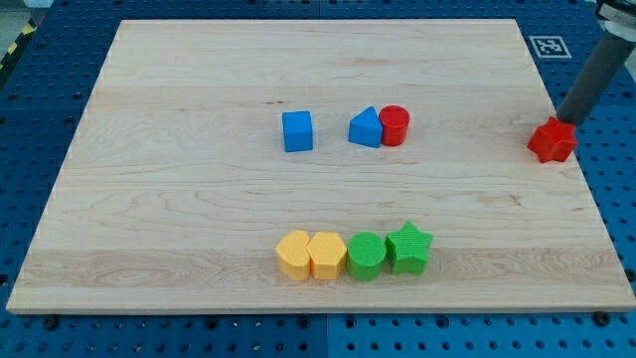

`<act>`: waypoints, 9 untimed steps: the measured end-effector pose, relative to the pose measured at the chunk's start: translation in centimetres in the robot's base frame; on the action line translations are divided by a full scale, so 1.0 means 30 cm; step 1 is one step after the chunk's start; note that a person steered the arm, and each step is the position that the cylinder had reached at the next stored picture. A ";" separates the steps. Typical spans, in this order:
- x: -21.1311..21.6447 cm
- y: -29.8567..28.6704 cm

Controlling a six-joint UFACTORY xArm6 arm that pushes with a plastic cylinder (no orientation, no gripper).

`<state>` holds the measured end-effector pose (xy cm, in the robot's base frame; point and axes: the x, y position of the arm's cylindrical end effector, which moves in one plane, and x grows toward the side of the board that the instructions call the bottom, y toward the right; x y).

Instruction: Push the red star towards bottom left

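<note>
The red star [552,140] lies at the view's right edge of the wooden board [199,199], about mid-height. My tip [562,118] is at the star's upper right, touching or nearly touching it; the dark rod rises from there to the view's top right corner.
A blue cube [297,131], a blue triangle [365,128] and a red cylinder [395,126] sit in the upper middle. A yellow rounded block [294,255], a yellow hexagon-like block [326,256], a green cylinder [366,256] and a green star [408,249] form a row near the bottom.
</note>
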<state>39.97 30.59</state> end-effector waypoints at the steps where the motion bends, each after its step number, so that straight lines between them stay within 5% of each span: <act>1: 0.047 -0.020; 9: 0.056 -0.209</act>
<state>41.66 24.30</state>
